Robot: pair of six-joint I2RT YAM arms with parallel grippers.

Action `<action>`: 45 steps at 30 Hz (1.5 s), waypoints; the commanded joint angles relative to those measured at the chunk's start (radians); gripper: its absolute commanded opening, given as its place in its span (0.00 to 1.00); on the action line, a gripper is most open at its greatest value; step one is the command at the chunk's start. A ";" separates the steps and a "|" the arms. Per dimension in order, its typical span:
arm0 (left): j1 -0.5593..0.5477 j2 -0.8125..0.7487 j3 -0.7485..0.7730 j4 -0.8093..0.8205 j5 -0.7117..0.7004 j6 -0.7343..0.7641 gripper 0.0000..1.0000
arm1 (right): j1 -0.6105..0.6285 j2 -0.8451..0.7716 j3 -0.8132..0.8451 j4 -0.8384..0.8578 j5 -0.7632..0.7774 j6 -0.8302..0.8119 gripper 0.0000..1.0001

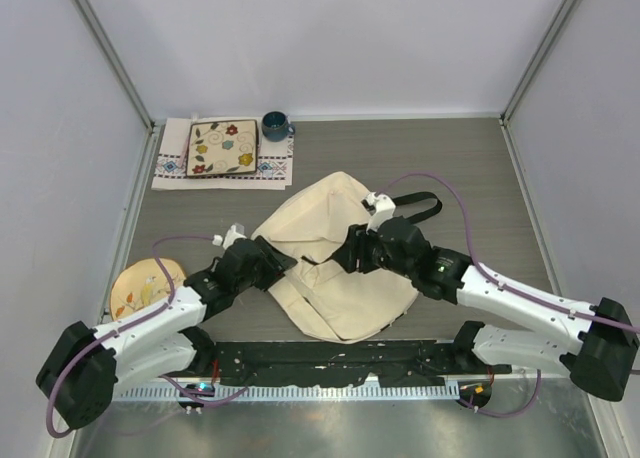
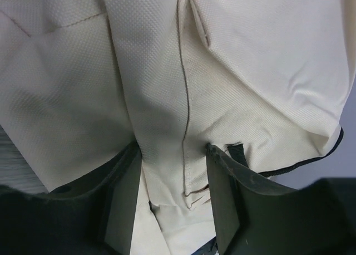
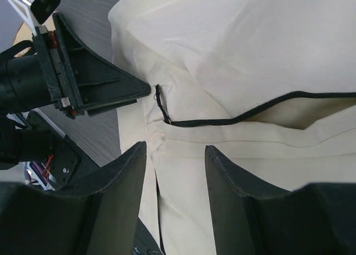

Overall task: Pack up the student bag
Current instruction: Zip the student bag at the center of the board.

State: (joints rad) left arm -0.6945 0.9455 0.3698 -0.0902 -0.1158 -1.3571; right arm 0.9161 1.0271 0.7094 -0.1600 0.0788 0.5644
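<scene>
Cream woven fabric makes up the student bag [image 1: 335,303], which lies slumped in the middle of the grey counter [image 1: 480,168]. Its black strap [image 1: 418,206] trails out at 2 o'clock and a black zipper [image 3: 250,114] curves across one panel. The left jaws meet the bag at its 9 o'clock edge. Their dark fingers [image 2: 119,199] stand apart with a stitched fold of cloth filling the gap and touching both, but I cannot tell whether the fold is pinched. The right jaws reach in from 3 o'clock over the bag's middle. They are parted, flat cloth shows between their fingers [image 3: 228,194], and the zipper's end lies just beyond the tips. The two sets of jaws are near each other but not touching. At 11 o'clock from the bag, well apart, a white embroidered cloth [image 1: 172,165] carries a square floral plate [image 1: 222,148], with a dark blue mug [image 1: 275,127] just beside its far right corner. At 9 o'clock, a round yellow plate [image 1: 140,283] with a leaf pattern sits near the counter's left edge, partly hidden by the left arm [image 1: 150,340].
</scene>
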 commanded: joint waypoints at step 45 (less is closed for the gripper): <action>0.038 -0.004 0.233 -0.114 -0.013 0.329 0.00 | 0.170 0.599 0.372 0.056 0.260 -0.385 0.32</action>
State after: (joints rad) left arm -0.6666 0.9829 0.5564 -0.2409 -0.1314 -1.0603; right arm 1.0809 1.6028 1.0439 -0.1547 0.2829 0.2035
